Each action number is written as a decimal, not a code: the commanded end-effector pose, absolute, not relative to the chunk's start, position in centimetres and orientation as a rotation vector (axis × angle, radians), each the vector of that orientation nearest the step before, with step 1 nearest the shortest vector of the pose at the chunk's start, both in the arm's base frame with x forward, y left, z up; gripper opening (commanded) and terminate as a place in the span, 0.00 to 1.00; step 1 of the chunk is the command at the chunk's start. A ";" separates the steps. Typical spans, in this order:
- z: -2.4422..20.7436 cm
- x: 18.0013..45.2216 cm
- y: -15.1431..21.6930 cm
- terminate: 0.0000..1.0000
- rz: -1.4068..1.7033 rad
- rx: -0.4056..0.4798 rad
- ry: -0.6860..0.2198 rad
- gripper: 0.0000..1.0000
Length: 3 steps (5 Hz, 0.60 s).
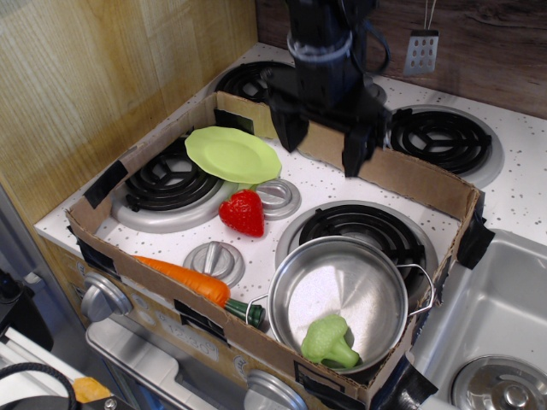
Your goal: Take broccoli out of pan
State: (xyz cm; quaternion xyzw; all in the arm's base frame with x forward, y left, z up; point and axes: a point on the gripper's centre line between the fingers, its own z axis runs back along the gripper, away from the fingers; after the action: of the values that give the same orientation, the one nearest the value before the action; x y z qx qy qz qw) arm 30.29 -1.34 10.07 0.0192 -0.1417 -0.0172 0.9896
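My black claw (325, 143) hung wide open and empty above the far side of the speckled white surface (329, 190). The small light-green broccoli floret (328, 341) lay inside the shiny round steel pan (340, 301), near-right. I judged the approach unfinished; next, descend over it.
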 end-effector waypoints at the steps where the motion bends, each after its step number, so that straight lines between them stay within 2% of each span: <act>1: 12.5 27.8 -3.0 0.00 0.192 0.031 -0.292 1.00; 3: 9.8 24.9 -5.0 0.00 0.296 0.070 -0.234 1.00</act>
State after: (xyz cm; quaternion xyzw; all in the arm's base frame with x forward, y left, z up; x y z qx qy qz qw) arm 24.26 -4.92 8.62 0.0416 -0.0973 0.1477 0.9834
